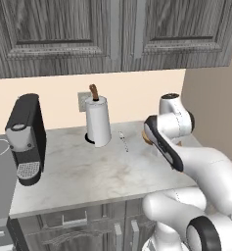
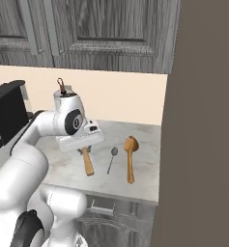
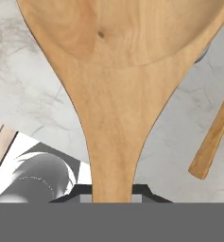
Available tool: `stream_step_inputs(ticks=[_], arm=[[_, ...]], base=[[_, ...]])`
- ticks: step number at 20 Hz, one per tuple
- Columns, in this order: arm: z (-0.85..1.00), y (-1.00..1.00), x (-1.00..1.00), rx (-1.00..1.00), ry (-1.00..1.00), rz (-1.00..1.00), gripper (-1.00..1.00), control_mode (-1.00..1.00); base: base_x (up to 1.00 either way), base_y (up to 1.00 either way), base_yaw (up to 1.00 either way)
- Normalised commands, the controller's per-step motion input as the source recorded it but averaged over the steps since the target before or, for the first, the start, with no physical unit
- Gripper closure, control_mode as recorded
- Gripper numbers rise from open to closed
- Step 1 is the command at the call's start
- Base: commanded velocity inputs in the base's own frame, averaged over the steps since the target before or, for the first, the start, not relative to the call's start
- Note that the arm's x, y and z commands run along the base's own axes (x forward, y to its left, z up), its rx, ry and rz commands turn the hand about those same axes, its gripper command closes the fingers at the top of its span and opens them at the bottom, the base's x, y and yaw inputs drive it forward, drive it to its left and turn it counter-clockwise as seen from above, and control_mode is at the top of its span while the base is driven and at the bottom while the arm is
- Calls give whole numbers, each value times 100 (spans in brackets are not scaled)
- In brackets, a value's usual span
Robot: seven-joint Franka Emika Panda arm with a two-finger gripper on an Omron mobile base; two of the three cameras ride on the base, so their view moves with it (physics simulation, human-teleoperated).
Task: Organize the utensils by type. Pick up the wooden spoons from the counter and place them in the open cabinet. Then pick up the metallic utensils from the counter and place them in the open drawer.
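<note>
Hand view: gripper (image 3: 112,198) clamps wooden spoon (image 3: 118,94); right base adds metal spoon (image 2: 111,160)

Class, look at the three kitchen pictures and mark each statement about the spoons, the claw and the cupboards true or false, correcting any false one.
1. The claw grips a wooden spoon. True.
2. The second wooden spoon stands upright in a jar. False: it lies flat on the counter.
3. A small metal spoon lies between the two wooden spoons. True.
4. The wall cabinet doors above the counter are open. False: those in view are closed.
5. A coffee machine stands on the counter. True.
</note>
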Motion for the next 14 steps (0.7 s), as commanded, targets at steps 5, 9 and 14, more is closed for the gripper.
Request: stream_step_inputs(ticks=[5, 9, 14], arm=[[0, 0, -1, 0, 0, 0, 100, -100], [0, 0, -10, 2, 0, 0, 100, -100], [0, 0, -16, 3, -4, 0, 100, 100]], base=[[0, 0, 0], [0, 0, 0], [-40, -4, 0]])
